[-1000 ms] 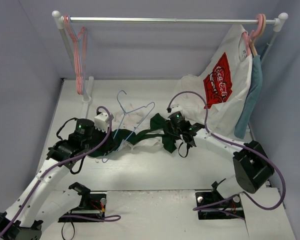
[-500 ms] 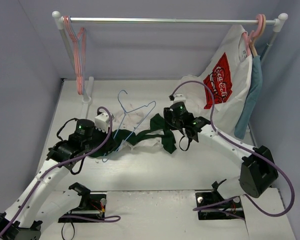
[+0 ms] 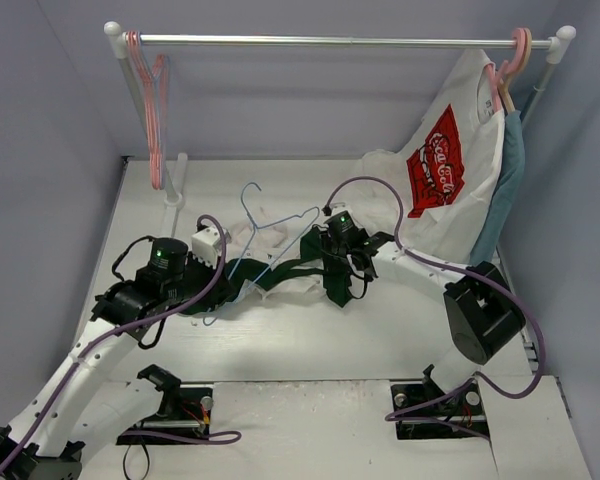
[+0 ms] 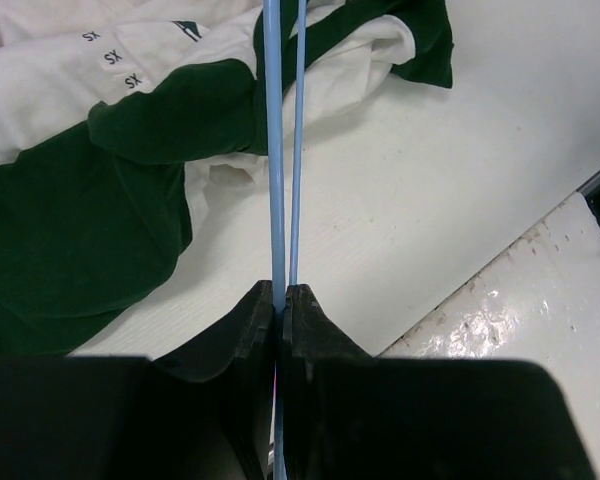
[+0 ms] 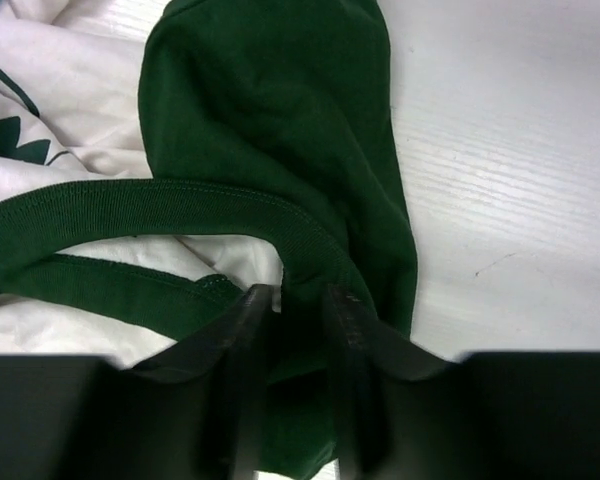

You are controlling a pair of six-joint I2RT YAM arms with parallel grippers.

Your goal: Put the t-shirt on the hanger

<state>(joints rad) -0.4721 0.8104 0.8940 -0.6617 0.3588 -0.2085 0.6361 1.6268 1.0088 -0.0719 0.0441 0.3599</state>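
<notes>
Hanger (image 4: 277, 150) clamped in left end effector (image 4: 280, 292) & t-shirt (image 5: 270, 100) collar pinched by right end effector (image 5: 290, 295).

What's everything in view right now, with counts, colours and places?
green t-shirt: 1, dark green and white, crumpled mid-table
blue hanger: 1, light blue wire, mid-table, in the left gripper
logo t-shirt: 1, white with red logo, hanging at the rail's right end
teal cloth: 1, teal, hanging just right of the logo t-shirt
pink hangers: several, pink, at both ends of the rail
rail: 1, silver, across the back
table: 1, white
left gripper: 1, black, shut on the blue hanger
right gripper: 1, black, shut on the green t-shirt's ribbed edge
</notes>
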